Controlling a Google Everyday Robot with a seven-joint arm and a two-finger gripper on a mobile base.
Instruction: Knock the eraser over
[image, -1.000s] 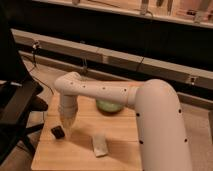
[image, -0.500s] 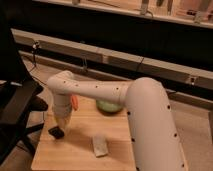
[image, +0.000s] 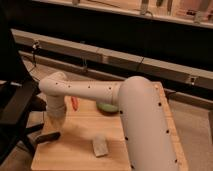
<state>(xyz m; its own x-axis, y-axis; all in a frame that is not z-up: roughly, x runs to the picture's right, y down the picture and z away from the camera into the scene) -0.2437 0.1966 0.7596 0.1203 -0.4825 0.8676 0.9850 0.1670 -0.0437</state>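
Observation:
The eraser (image: 48, 137) is a small dark block lying flat and lengthwise near the left edge of the wooden table (image: 75, 155). My gripper (image: 55, 119) hangs at the end of the white arm (image: 100, 92), just above and to the right of the eraser, pointing down at the table. I cannot tell whether it touches the eraser.
A green bowl (image: 107, 107) sits at the back middle of the table, partly behind the arm. An orange object (image: 74, 103) stands next to the wrist. A pale grey block (image: 100, 146) lies at the front middle. A black chair (image: 15, 107) stands left of the table.
The arm has swung left. The eraser, standing under the gripper before, now lies flat, shifted left toward the table's edge.

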